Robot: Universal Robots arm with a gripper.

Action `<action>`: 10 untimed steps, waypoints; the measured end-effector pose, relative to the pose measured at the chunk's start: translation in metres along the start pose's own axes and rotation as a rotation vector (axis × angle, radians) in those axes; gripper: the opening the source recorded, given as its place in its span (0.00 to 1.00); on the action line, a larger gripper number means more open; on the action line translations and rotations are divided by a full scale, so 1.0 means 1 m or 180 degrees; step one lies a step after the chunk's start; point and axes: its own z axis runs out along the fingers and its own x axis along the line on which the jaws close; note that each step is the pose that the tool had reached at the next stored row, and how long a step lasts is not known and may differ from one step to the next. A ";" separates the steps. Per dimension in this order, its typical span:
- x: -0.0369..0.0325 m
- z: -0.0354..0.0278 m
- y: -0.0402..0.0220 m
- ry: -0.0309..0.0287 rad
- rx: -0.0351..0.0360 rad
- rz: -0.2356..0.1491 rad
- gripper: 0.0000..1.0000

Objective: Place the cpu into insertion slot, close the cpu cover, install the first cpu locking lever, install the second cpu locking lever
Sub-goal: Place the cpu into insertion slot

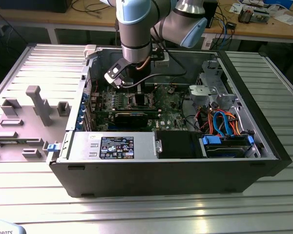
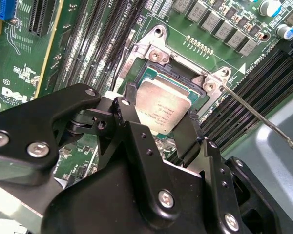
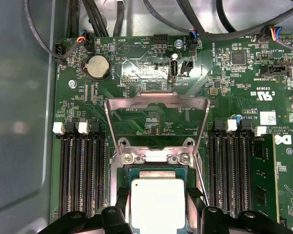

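Step one is in hand: the cpu (image 3: 157, 204) is gripped edgewise by the gripper (image 2: 161, 117), jaws narrow, at the insertion slot (image 3: 136, 171), far-centre in the case (image 1: 161, 178). The cpu cover (image 3: 156, 99) is raised. Square, flat seating is judged necessary.

The cpu (image 3: 156, 202) sits over the insertion slot (image 3: 136, 171); memory slots (image 3: 83, 170) flank it.

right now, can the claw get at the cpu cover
Probably yes. The cpu cover stands flipped open with nothing lying over it, and the claw sits low at the cpu, right beside the cover's hinged end.
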 end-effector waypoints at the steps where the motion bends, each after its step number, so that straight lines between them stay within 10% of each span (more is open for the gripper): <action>1: 0.0001 0.0000 -0.0006 0.0000 -0.0001 0.0005 0.54; 10: 0.0005 0.0014 -0.0010 0.0002 0.0000 0.0026 0.54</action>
